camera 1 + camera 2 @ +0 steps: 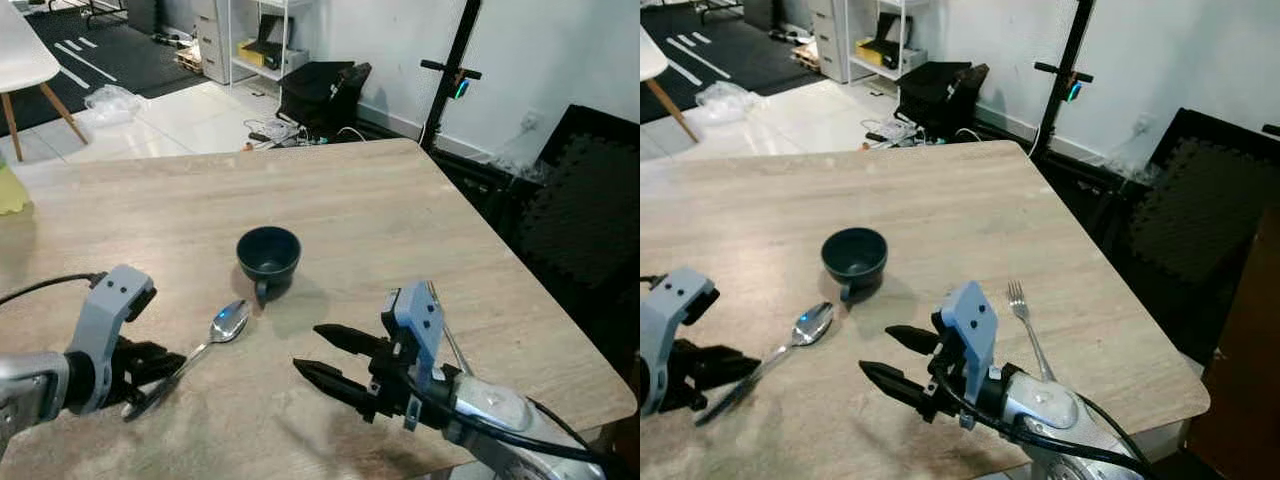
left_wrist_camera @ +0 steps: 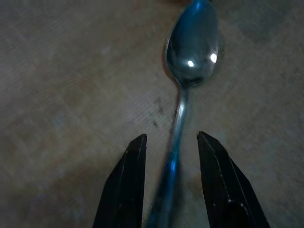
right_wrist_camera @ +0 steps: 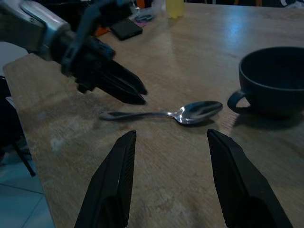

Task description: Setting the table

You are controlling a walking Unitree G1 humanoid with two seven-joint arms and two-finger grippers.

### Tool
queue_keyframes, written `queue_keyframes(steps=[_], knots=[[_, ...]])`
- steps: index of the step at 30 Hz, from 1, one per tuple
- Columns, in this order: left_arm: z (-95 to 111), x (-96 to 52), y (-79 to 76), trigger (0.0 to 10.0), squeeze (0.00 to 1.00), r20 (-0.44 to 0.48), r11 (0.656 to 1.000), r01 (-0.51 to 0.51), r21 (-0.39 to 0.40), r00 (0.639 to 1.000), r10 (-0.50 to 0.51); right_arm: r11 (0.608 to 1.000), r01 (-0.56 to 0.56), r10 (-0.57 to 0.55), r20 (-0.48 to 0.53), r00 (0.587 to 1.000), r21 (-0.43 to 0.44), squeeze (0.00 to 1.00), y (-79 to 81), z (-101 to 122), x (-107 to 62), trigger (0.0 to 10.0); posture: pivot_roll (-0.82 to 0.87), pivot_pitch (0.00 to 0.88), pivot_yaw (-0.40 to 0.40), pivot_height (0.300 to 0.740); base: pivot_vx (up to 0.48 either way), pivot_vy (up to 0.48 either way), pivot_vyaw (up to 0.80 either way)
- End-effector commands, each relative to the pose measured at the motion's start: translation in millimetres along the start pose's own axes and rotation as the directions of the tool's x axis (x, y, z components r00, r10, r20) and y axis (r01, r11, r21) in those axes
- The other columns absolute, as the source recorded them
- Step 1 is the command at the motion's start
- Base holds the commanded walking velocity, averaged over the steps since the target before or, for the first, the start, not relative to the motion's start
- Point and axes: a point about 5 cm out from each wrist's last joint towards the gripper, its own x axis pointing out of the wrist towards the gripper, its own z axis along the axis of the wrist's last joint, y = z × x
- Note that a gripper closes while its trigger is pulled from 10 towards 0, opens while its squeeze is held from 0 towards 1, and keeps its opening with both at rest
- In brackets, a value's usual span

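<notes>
One dark round cup, one silver metal spoon at its 7 o'clock, one silver fork on the wooden counter; my left end effector narrowly straddles the spoon's handle, my right end effector gapes wide, empty.

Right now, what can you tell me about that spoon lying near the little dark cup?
The spoon is shiny metal, with an oval bowl and a slim handle. It lies flat on the wooden table, bowl up and pointing toward the dark cup, close to it but apart. Its handle runs back between the open fingers of the left gripper, which straddle it without clearly pinching it. The right gripper hovers open nearby, not touching it.
</notes>
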Motion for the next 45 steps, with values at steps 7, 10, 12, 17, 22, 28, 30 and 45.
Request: queue_keyframes(steps=[7, 10, 12, 17, 22, 28, 30, 45], knots=[[-5, 14.4, 1.6, 10.0, 0.00, -0.032, 0.997, 0.052, 0.049, 0.998, -0.051, 1.000, -0.008, 0.008, 0.011, 1.000, 0.007, 0.00, 0.5, 0, -1.3, 10.0, 0.15, 0.139, 0.008, 0.740, 0.000, 0.000, 0.00], [-6, 20.6, 0.8, 10.0, 0.00, -0.044, 0.995, 0.072, 0.071, 0.997, -0.069, 1.000, -0.005, 0.005, 0.013, 1.000, 0.007, 0.00, 0.4, 1, -1.4, 10.0, 0.15, 0.139, 0.008, 0.740, 0.000, 0.000, 0.00], [-10, 25.1, 3.2, 10.0, 0.00, -0.074, 0.993, 0.059, 0.107, 0.996, -0.051, 1.000, -0.002, 0.002, 0.016, 1.000, 0.009, 0.00, 0.4, 1, -1.2, 10.0, 0.15, 0.139, 0.008, 0.740, 0.000, 0.000, 0.00], [-17, 32.4, 4.3, 10.0, 0.00, -0.127, 0.981, 0.079, 0.178, 0.990, -0.057, 1.000, 0.006, -0.006, 0.024, 1.000, 0.011, 0.00, -0.5, 2, -0.6, 10.0, 0.15, 0.150, 0.009, 0.740, 0.000, 0.000, 0.00], [-24, 37.5, 7.0, 0.4, 0.00, -0.164, 0.975, 0.086, 0.207, 0.985, -0.052, 1.000, 0.014, -0.015, 0.034, 0.999, 0.015, 0.00, -1.0, 4, 0.0, 10.0, 0.15, 0.156, 0.013, 0.740, 0.000, 0.000, 0.00], [-28, 40.0, 7.8, 0.0, 0.00, -0.160, 0.980, 0.094, 0.175, 0.985, -0.065, 1.000, 0.025, -0.026, 0.038, 0.999, 0.017, 0.00, -1.3, 4, -0.3, 10.0, 0.14, 0.159, 0.016, 0.740, 0.000, 0.000, 0.00], [-29, 40.7, 6.9, 0.0, 0.00, -0.157, 0.979, 0.097, 0.182, 0.985, -0.069, 0.999, 0.028, -0.028, 0.039, 0.999, 0.017, 0.00, -2.0, 5, -0.5, 10.0, 0.14, 0.162, 0.013, 0.740, 0.000, 0.000, 0.00], [52, 5.5, -33.5, 10.0, 0.00, 0.273, 0.926, 0.216, 0.310, 0.913, -0.305, 0.993, 0.117, -0.120, 0.092, 0.988, 0.034, 0.00, -10.8, 11, -0.7, 10.0, 0.14, 0.156, 0.004, 0.740, 0.000, 0.000, 0.00]])
